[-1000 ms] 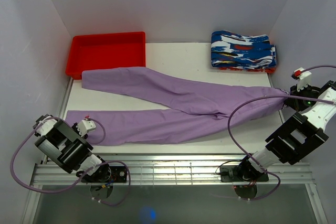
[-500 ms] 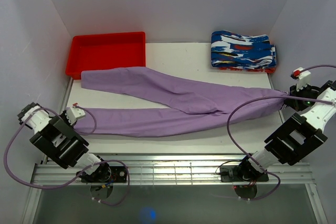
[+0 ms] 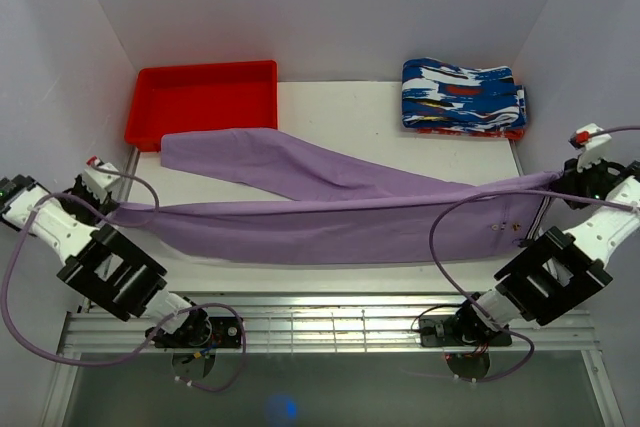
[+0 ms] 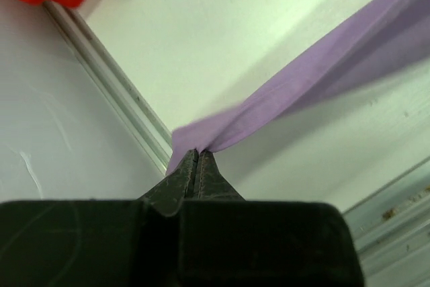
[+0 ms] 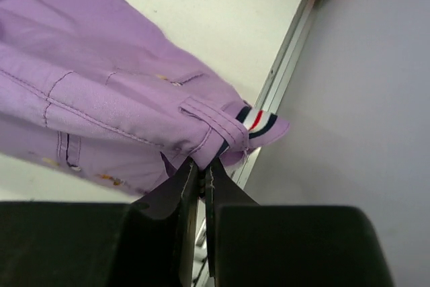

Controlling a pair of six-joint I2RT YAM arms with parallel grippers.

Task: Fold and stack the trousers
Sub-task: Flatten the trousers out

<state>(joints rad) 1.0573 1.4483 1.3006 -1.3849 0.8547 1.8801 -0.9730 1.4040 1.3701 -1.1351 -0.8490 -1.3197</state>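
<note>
The lilac trousers (image 3: 330,212) hang stretched across the table between both arms. My left gripper (image 3: 112,209) is shut on the cuff of the near leg (image 4: 201,136) at the table's left edge, lifted off the surface. At the right edge my right gripper (image 3: 556,177) is shut on the waistband (image 5: 222,129), beside a striped belt loop (image 5: 259,120). The far leg (image 3: 240,157) still lies on the table, its cuff next to the red tray. The near leg is pulled taut into a narrow band (image 4: 336,65).
A red tray (image 3: 205,99) stands at the back left. A stack of blue-white-red patterned folded garments (image 3: 462,95) sits at the back right. White walls close in on both sides, near each gripper. A metal rail (image 3: 330,312) runs along the table's front edge.
My left gripper has shut on the near leg's cuff and pulled it left and up. The right gripper has lifted the waistband slightly, so the trousers are now stretched taut.
</note>
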